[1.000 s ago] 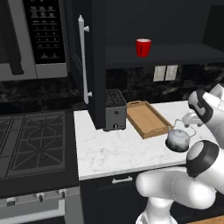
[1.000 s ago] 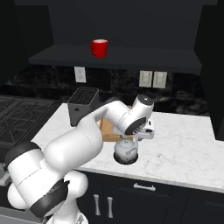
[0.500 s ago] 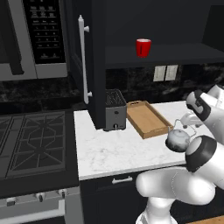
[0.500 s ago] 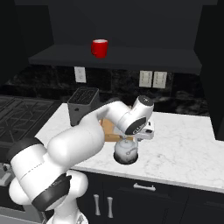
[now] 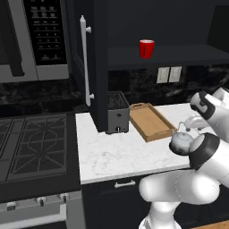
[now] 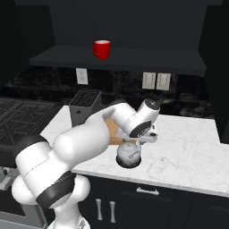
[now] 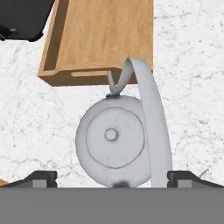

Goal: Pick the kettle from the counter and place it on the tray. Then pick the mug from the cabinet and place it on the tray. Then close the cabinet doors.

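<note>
The silver-grey kettle stands on the white marble counter just in front of the wooden tray, near the counter's front edge. My gripper hangs right above it, open, its fingertips wide apart on either side of the body; the arched handle runs close to the right fingertip. From the base views the kettle sits under the hand, with the tray behind it. The red mug stands on the open black cabinet's shelf.
A black-and-silver toaster stands left of the tray. The cabinet's open left door with its silver bar handle juts out over the counter above the toaster. A black stovetop and a microwave lie further left.
Almost nothing differs; the arm has shifted only slightly and the kettle stays in the same spot on the counter.
</note>
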You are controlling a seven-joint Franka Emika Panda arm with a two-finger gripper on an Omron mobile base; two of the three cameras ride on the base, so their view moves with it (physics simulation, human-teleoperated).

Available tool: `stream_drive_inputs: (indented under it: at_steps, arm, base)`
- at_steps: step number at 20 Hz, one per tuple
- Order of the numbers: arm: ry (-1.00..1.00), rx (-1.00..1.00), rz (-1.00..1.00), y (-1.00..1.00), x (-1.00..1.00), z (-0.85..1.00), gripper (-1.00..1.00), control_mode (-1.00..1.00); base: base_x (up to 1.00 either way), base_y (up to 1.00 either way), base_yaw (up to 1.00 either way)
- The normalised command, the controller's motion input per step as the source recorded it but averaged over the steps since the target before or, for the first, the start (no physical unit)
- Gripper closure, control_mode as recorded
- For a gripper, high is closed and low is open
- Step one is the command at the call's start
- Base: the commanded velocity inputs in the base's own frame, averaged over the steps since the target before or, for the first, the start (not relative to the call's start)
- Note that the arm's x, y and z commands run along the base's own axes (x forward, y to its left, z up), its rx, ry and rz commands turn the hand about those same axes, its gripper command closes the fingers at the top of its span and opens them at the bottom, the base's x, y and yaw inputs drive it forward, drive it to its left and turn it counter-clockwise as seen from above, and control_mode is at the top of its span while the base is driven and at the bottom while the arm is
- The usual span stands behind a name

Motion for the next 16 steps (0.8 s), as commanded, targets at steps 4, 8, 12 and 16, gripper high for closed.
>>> stream_drive_inputs:
  at_steps: [4, 8, 12, 16]
  arm:
    - [0.0, 0.03, 0.07, 0.0, 0.02, -0.11, -1.0, -1.0]
    - [0.0, 0.02, 0.04, 0.0, 0.01, -0.1, -1.0, -1.0]
    - [0.0, 0.01, 0.02, 0.0, 0.01, -0.04, -1.0, -1.0]
    - [0.0, 0.01, 0.0, -0.03, 0.01, 0.0, -1.0, -1.0]
  base:
    - [0.0, 0.0, 0.0]
    - [0.0, 0.0, 0.0]
    - [0.0, 0.0, 0.0]
    - [0.0, 0.0, 0.0]
